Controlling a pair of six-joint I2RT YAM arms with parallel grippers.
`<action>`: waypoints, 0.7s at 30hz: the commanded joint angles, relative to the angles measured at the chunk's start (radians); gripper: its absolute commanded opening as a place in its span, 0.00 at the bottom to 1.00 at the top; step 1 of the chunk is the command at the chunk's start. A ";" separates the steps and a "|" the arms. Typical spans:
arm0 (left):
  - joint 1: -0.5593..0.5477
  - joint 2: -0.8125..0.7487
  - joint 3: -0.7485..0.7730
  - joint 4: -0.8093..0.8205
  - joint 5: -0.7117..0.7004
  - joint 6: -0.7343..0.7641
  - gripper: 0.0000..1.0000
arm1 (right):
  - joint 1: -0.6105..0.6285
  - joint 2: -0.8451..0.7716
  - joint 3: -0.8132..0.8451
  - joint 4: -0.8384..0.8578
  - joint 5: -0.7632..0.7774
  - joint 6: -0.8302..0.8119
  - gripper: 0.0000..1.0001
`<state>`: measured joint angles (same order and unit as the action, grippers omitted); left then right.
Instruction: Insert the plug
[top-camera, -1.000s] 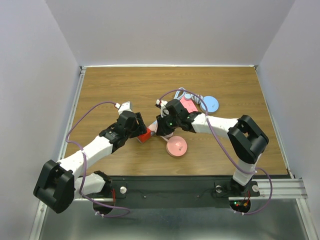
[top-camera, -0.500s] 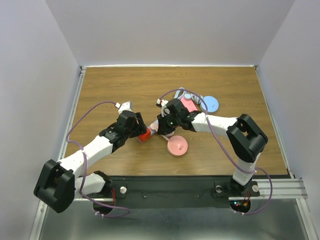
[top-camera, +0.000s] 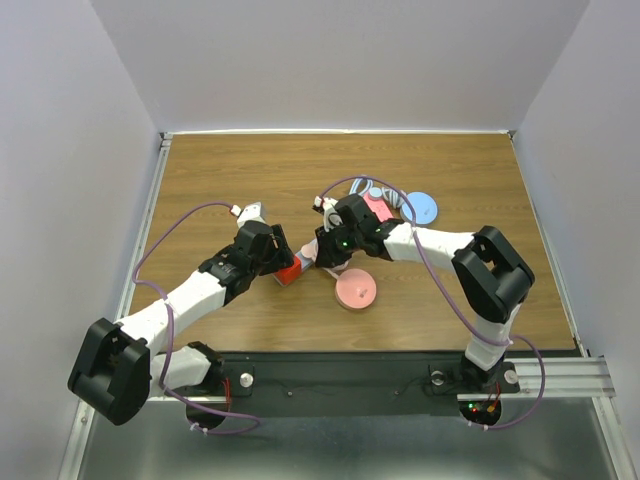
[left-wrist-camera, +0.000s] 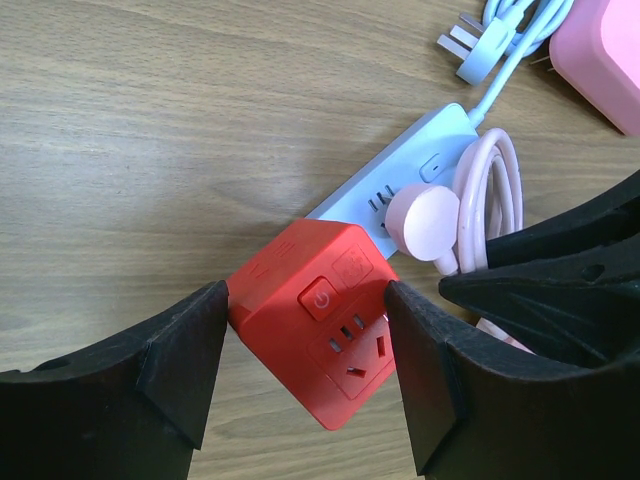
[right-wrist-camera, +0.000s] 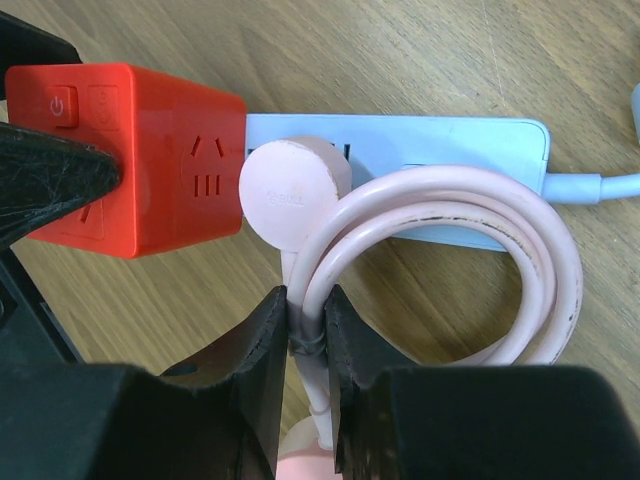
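Right hand (right-wrist-camera: 305, 322): jaws pinched narrow on the pink cord (right-wrist-camera: 565, 280), gripping where two strands of the coil run side by side, just below the pink plug (right-wrist-camera: 290, 190). The plug's round back faces the wrist camera; it sits over the end of the pale power strip (right-wrist-camera: 420, 140), right beside the red cube socket (left-wrist-camera: 290, 310). Its pins are hidden, so I cannot tell whether they are in a socket or only resting on the strip's face. Left hand (left-wrist-camera: 308, 350): jaws wide, one finger on each side of the red cube socket, both touching it; reads as a bracing grip. The cube lies tilted on the desk (right-wrist-camera: 400, 50), against the strip's end, its socket faces bare. The rest of the cord loops over the strip's far half. Judgement: plug fetched and brought to the sockets, holder steadied; the seating itself is not shown as done. Left to do: line up the pins with an opening and push home, then let go.
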<state>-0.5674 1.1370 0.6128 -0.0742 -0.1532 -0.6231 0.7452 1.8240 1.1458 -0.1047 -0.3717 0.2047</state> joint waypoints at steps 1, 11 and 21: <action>-0.008 0.049 -0.019 0.001 0.066 0.019 0.73 | -0.007 0.015 0.046 0.004 -0.050 -0.033 0.00; -0.008 0.063 -0.018 0.013 0.076 0.025 0.73 | -0.010 0.080 0.109 -0.059 -0.053 -0.048 0.00; -0.008 0.087 0.085 0.068 0.075 0.075 0.88 | -0.010 0.107 0.167 -0.168 0.013 -0.074 0.00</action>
<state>-0.5636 1.2133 0.6437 -0.0357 -0.1234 -0.5823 0.7361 1.9072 1.2751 -0.2596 -0.4038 0.1539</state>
